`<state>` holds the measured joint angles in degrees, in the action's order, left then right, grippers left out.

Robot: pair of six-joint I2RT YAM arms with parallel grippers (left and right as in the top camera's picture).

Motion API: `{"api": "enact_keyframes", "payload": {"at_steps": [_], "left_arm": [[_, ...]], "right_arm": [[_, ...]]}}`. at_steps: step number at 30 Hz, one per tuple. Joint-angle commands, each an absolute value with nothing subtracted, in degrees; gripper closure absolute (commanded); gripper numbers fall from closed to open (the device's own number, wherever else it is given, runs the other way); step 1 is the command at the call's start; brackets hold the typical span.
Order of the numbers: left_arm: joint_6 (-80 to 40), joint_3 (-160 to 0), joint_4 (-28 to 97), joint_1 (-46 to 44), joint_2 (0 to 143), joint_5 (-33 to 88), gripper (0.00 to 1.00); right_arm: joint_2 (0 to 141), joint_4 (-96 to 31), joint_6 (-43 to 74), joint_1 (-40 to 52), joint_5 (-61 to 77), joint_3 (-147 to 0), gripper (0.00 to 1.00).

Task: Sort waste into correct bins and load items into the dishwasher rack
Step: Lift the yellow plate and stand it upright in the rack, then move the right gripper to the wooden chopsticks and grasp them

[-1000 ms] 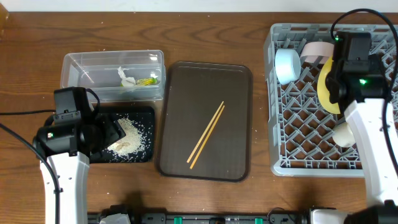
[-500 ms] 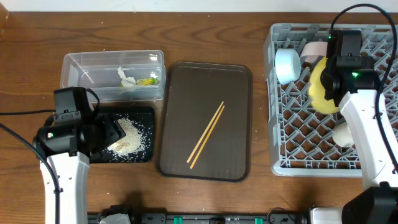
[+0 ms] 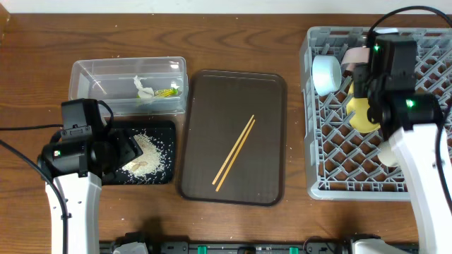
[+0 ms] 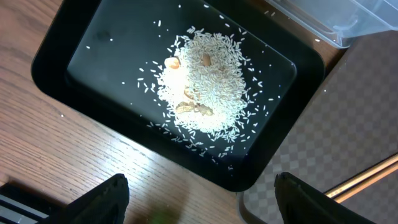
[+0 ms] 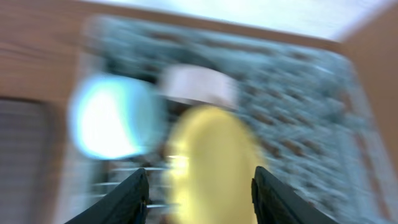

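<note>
Plate (image 3: 358,115): pale yellow, standing on edge in the dishwasher rack (image 3: 346,166), upper middle, just right of the light-blue bowl (image 3: 326,74) and below the white bowl (image 3: 357,55). Right arm reaches in from the near-right corner, forearm running up the rack's right side, wrist bent left so the right gripper (image 5: 200,177) sits over the plate. The wrist view is motion-smeared, but we see both fingers (image 5: 134,199) apart with the plate framed between them. We can't tell if either pad touches it. A small cup (image 3: 390,152) lies in the rack, partly under that arm. Left arm comes up from the near-left edge, elbow folded, with the left gripper (image 4: 200,183) pointing down over the near rim of the black tray (image 4: 106,43), jaws wide, nothing between them. Rice (image 4: 205,93) is piled in that tray. Tissue (image 3: 143,87) and wrapper (image 3: 168,91) are in the clear tub (image 3: 99,74). Chopsticks (image 3: 234,153) lie diagonally on the brown tray (image 3: 205,92).
</note>
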<state>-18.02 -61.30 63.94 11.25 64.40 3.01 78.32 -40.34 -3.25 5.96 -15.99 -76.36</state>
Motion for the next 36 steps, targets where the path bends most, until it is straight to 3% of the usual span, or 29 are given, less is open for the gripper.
{"api": "enact_keyframes", "payload": {"at_steps": [1, 9, 19, 25, 36], "left_arm": [[-18.3, -61.0, 64.0, 11.6, 64.3, 2.5, 0.23], [-18.3, -61.0, 64.0, 11.6, 64.3, 2.5, 0.22], [-18.3, -61.0, 64.0, 11.6, 64.3, 2.5, 0.22], [-18.3, -61.0, 64.0, 11.6, 64.3, 2.5, 0.22], [-18.3, -61.0, 64.0, 11.6, 64.3, 2.5, 0.22]], "right_arm": [[75.4, -42.5, 5.2, 9.8, 2.7, -76.8, 0.5], [79.3, -53.8, 18.3, 23.6, 9.5, -76.2, 0.49], [94.1, -53.0, 35.7, 38.3, 7.5, -75.7, 0.49], [102.5, -51.2, 44.3, 41.3, 7.3, -75.7, 0.49], [112.6, -47.4, 45.9, 41.8, 3.2, -75.7, 0.49]]}}
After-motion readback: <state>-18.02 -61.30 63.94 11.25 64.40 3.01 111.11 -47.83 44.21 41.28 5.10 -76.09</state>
